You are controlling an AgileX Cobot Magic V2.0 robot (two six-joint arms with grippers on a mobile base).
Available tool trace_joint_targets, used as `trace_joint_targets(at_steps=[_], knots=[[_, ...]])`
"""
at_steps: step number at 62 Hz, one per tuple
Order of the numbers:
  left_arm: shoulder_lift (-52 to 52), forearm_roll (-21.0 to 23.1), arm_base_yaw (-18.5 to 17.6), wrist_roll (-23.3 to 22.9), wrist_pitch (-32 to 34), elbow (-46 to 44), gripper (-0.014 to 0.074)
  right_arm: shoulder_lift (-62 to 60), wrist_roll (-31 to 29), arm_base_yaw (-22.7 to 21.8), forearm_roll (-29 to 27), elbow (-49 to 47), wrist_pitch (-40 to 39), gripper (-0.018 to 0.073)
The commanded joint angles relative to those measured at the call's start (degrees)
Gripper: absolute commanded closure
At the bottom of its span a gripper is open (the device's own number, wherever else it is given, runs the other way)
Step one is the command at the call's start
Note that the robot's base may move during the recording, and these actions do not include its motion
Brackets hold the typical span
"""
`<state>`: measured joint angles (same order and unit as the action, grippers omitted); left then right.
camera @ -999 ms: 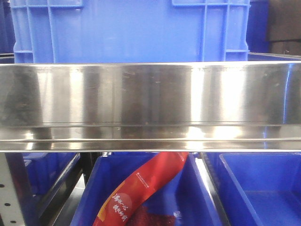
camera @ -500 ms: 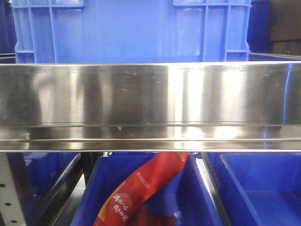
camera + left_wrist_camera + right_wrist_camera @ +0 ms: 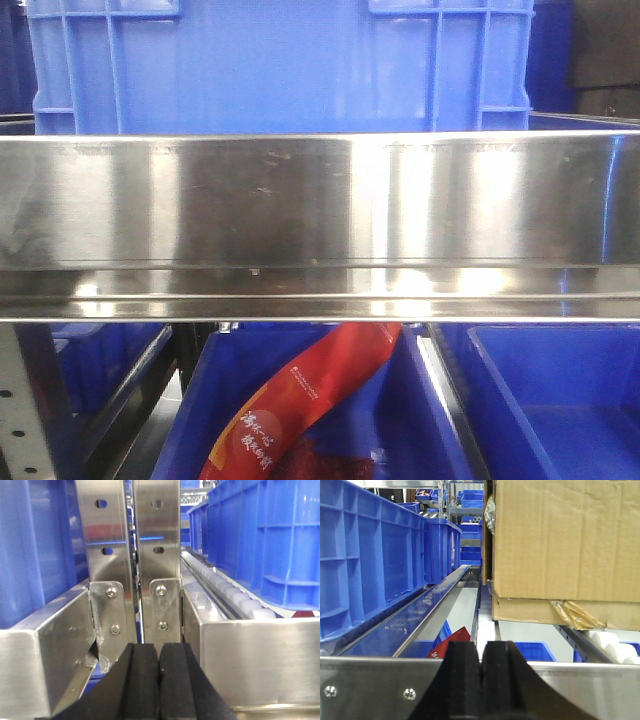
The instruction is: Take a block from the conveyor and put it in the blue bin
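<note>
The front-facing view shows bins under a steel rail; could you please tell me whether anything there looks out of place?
Yes: a red packet with white lettering lies slanted in the lower middle blue bin, its top end leaning up toward the steel rail rather than lying flat. The bin to its right shows nothing in it.

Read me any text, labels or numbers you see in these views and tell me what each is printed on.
Red packet lying in the lower blue bin, front view: a column of white Chinese characters and a smaller white line nearer its top, all too blurred to read.
Cardboard box, right wrist view: no print visible.
Blue crates, steel rail and both claws: no text or numbers visible.
</note>
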<state>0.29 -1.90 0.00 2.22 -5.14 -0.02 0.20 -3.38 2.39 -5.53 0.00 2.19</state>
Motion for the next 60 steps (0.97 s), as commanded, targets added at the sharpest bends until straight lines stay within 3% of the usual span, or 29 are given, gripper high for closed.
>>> trace_joint_targets(at_steps=[1,60], knots=[[-0.29,-1.16,0.08,-1.9,1.44,0.02,0.0708,-0.2,0.0,-0.2,0.51,0.0,-1.36,0.0721],[-0.29,-0.9,0.08,-2.22,1.66,0.02,0.0708,-0.2,0.0,-0.2,0.51,0.0,-1.36,0.0721]])
